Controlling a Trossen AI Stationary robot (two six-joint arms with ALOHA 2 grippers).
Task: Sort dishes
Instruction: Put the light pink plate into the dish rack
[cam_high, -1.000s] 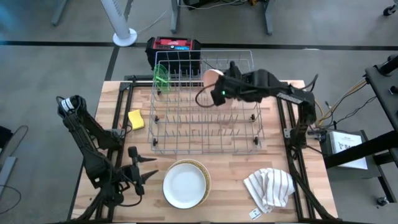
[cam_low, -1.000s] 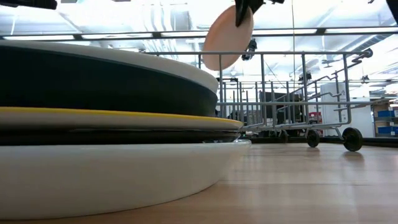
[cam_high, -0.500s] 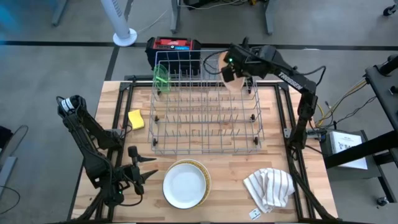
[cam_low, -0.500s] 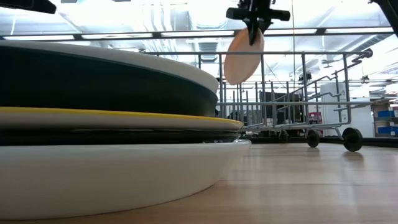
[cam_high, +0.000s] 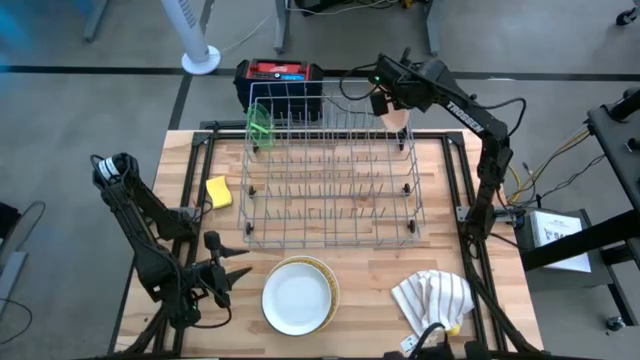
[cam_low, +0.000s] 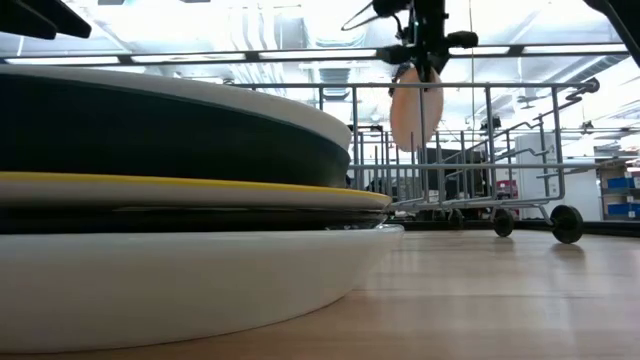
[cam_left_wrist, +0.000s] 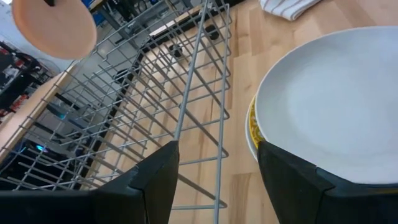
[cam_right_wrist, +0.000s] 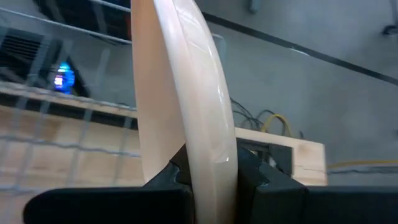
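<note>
- High view: the right tool (cam_high: 397, 103) hangs over the far right corner of the wire dish rack (cam_high: 330, 165), fingers clamped on a peach plate (cam_high: 398, 116) held on edge.
- Right wrist view: that peach plate (cam_right_wrist: 186, 106) stands nearly upright, its rim pinched between the two dark fingers (cam_right_wrist: 252, 180), the rack's wires and the worktop's far edge behind it.
- Low view: the peach plate (cam_low: 415, 108) hangs behind the rack's top rail (cam_low: 480, 86), clear of the worktop (cam_low: 480, 300).
- High view: a lime-green translucent dish (cam_high: 259, 125) stands in the rack's far left corner.
- High view: a stack of dishes topped by a white plate (cam_high: 296, 297) sits on the worktop's near edge, in front of the rack; the low view shows a black one and a yellow-rimmed one lower in the stack (cam_low: 170, 200).
- Left wrist view: the left tool (cam_left_wrist: 214, 180), fingers spread apart and empty, waits beside the white plate (cam_left_wrist: 329, 106).
- High view: a yellow sponge (cam_high: 219, 191) lies left of the rack, a striped cloth (cam_high: 433, 300) at the near right.
</note>
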